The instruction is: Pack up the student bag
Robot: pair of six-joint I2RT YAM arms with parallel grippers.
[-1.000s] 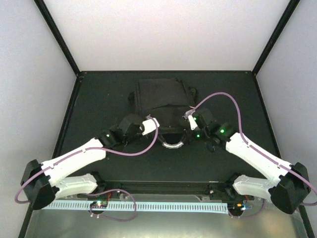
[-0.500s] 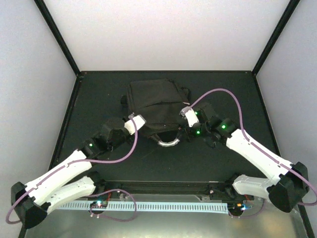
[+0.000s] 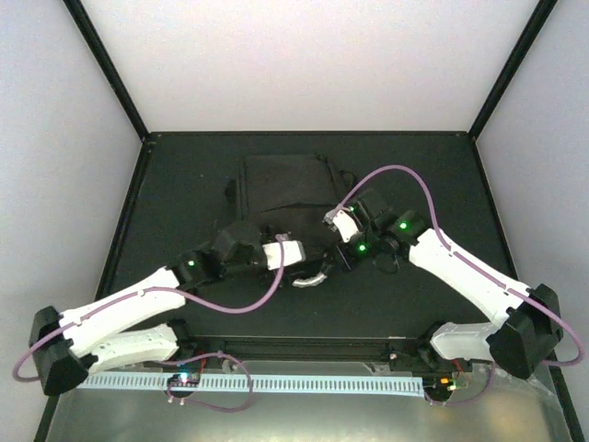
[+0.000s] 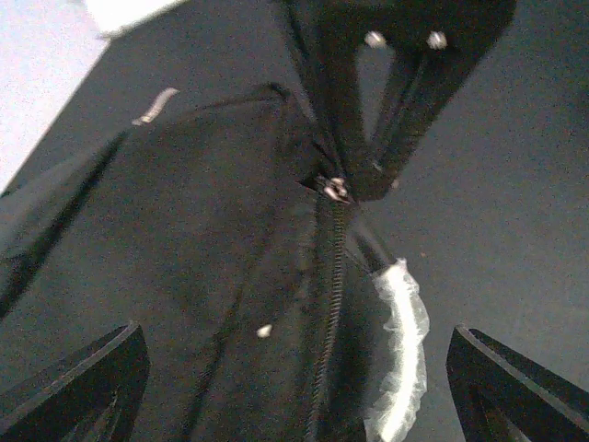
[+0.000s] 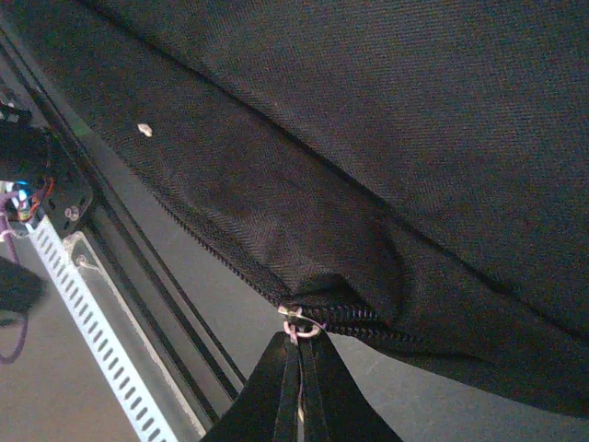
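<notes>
The student bag (image 3: 281, 189) is a large black backpack lying flat at the table's middle, its grey handle (image 3: 313, 276) toward me. My left gripper (image 3: 302, 260) hovers over the bag's near end, jaws wide open and empty. In the left wrist view it (image 4: 294, 336) straddles the zipper line (image 4: 331, 276) and the plastic-wrapped handle (image 4: 400, 350). My right gripper (image 3: 336, 256) is shut on the zipper pull (image 5: 299, 324), a small metal ring at the bag's (image 5: 368, 138) edge; its (image 5: 299, 345) fingers pinch tight. The left wrist view also shows this gripper (image 4: 354, 184) at the pull (image 4: 333, 189).
Black table surface (image 3: 184, 184) surrounds the bag, with black frame posts (image 3: 106, 64) at the back corners. A perforated white rail (image 3: 276, 382) runs along the near edge, also seen as the rail (image 5: 101, 331) in the right wrist view.
My left gripper opened from shut and swung right, over the bag's near end by the handle. The bag shifted and settled flatter. The right gripper stayed shut on the zipper pull, moving slightly left.
</notes>
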